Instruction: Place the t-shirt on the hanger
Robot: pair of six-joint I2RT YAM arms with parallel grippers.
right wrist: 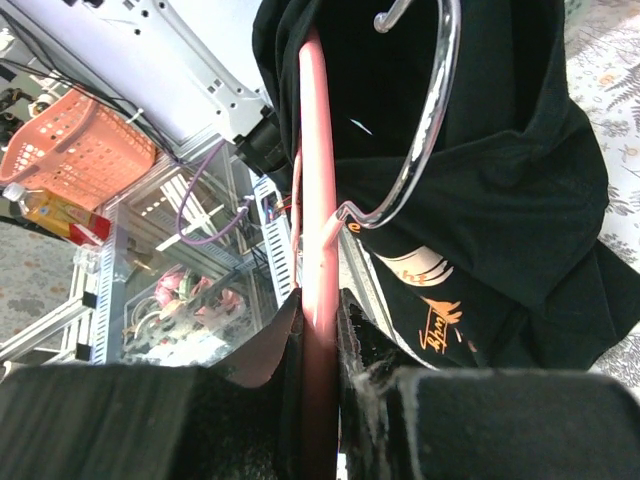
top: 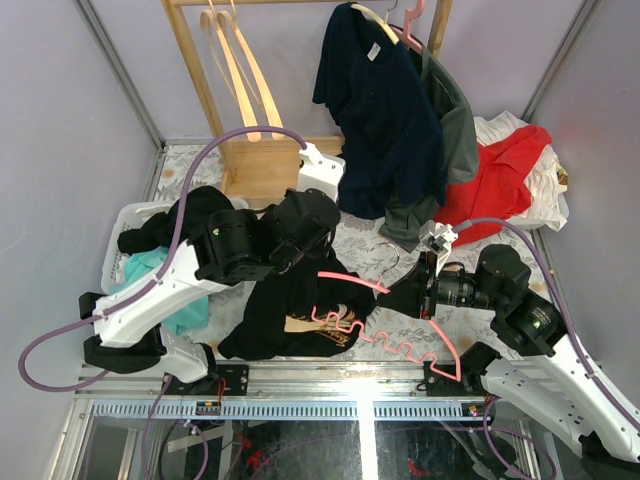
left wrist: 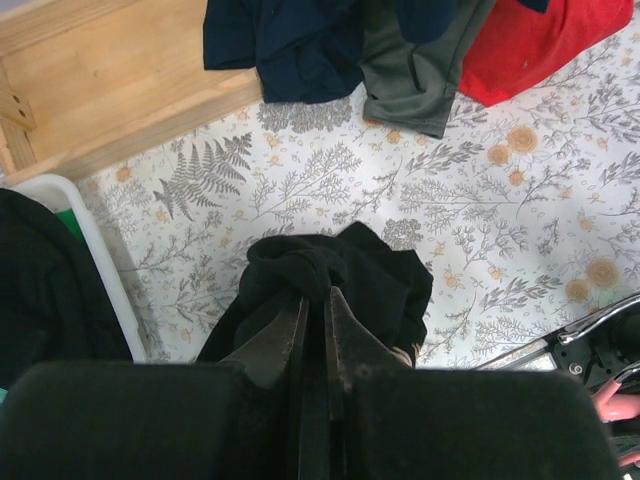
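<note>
Left gripper (left wrist: 315,295) pinches a lifted fold of the black t-shirt (left wrist: 345,270) — seemingly to hold it open — while the right gripper (right wrist: 318,305) clamps the pink hanger (right wrist: 312,150), aiming it inside.

**My cell, backdrop only**

Pale lilac walls (top: 60,100) on three sides, with metal corner posts (top: 120,75). My table (left wrist: 520,210) wears a grey floral cloth. Wooden rack (top: 255,175) at the back with cream hangers (top: 240,95) on it. White bin (top: 135,208) on the left. Aluminium rail (top: 350,385) along the near edge. Orange basket (right wrist: 75,155) beyond the frame. Light is even and soft.
</note>
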